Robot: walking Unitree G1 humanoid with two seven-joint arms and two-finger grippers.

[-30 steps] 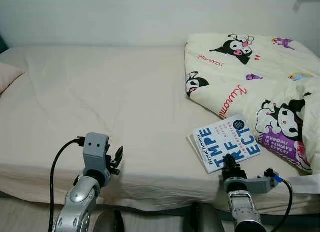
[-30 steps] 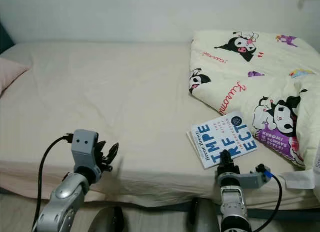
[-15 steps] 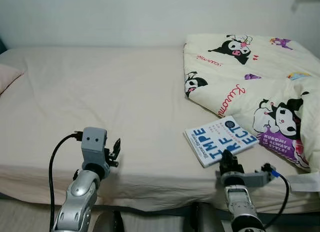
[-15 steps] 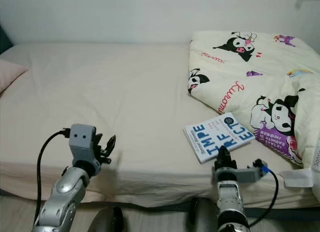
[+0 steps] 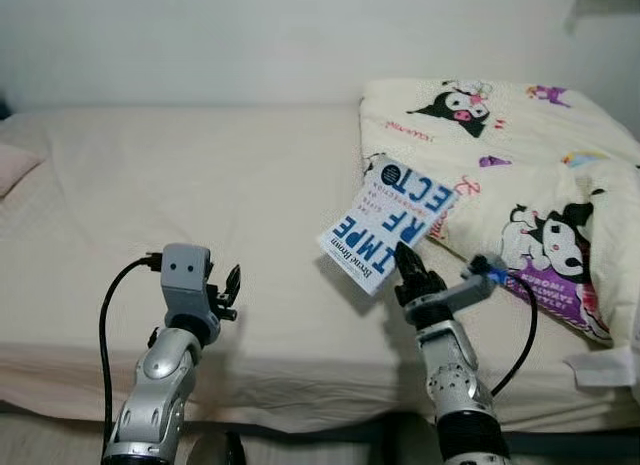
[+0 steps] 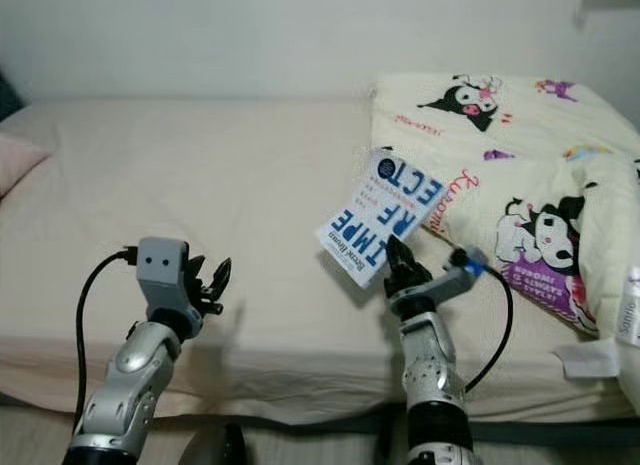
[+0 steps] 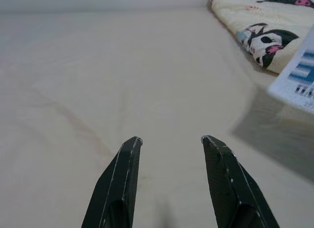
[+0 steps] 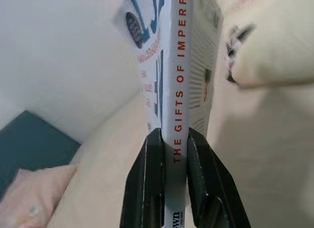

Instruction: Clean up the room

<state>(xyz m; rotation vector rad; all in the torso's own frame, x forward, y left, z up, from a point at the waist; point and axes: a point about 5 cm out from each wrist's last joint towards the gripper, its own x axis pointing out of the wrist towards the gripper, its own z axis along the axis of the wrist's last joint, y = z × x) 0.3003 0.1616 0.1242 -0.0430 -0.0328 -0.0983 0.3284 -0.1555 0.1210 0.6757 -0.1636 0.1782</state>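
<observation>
Two black fingers of the right gripper [image 5: 408, 268] are clenched on the book [image 5: 388, 223], pinching it at the spine edge near its lower corner; in the right wrist view the fingers [image 8: 147, 189] sit flat on either cover with the spine lettering running up between them. The book is held clear of the bed [image 5: 150, 185], tilted, cover toward the room, above the bare sheet and just beside the quilt [image 5: 520, 155]; its shadow falls on the sheet beneath.

Left gripper [image 5: 230, 290] is released and holding nothing; fingers [image 7: 120, 184] spread, hovering low over the sheet near the front edge, well apart from the book.

Handling, judged: a thin paperback, light, stiff across the spine but floppy across the pages; glossy cover likely slippery; held at one corner it will want to swing or fan open, so a grip nearer mid-spine would be steadier. Quilt is soft, bulky, heaped on the right of the bed; a pink pillow [image 6: 15, 160] lies at the far left.

Containers: I see none around the bed; where the book should go cannot be told.
</observation>
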